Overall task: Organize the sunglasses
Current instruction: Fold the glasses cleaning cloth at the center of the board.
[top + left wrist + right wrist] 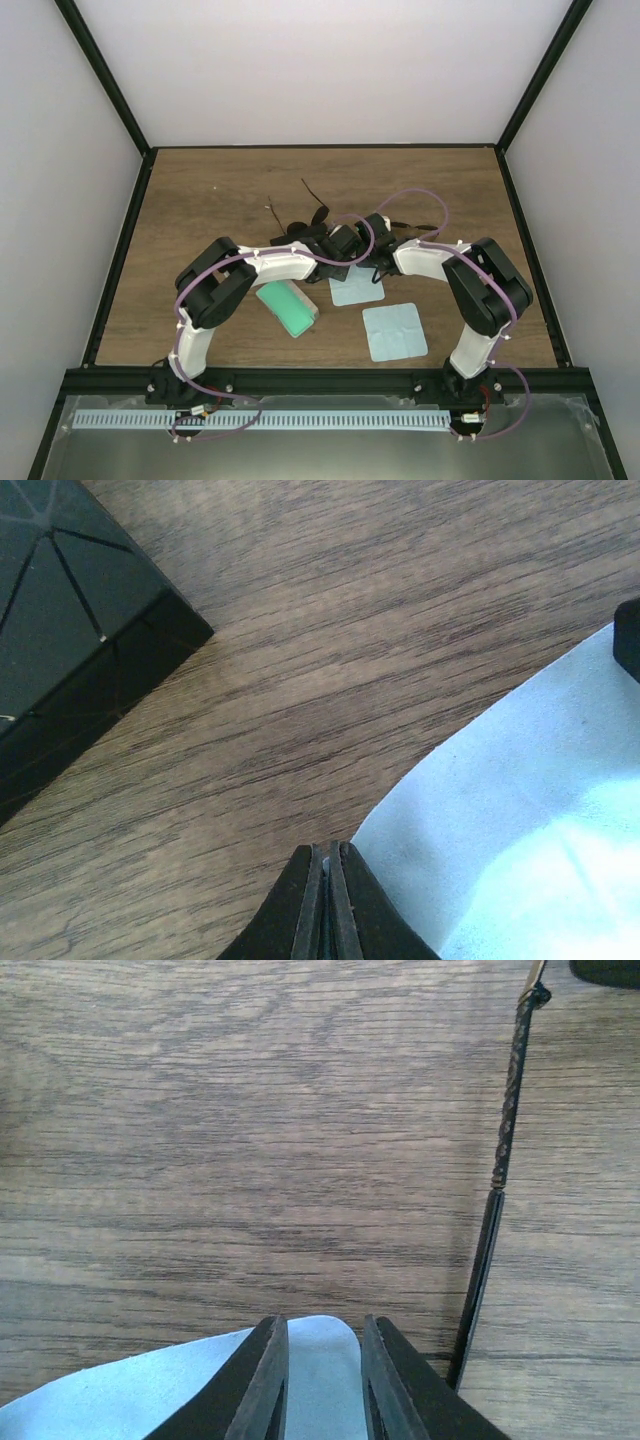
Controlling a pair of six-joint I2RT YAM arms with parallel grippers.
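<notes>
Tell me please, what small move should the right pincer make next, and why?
Probably close the right pincer on the light blue cloth. It stands a little open with the cloth's corner in the gap, and the sunglasses arm lies apart at its side.

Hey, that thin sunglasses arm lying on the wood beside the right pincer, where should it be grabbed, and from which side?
Probably the plain dark stretch of the sunglasses arm, coming straight down from above with a finger on each side. It lies flat on the table, long and very thin, so only a pinch across its width seems workable. The right pincer is nearest.
</notes>
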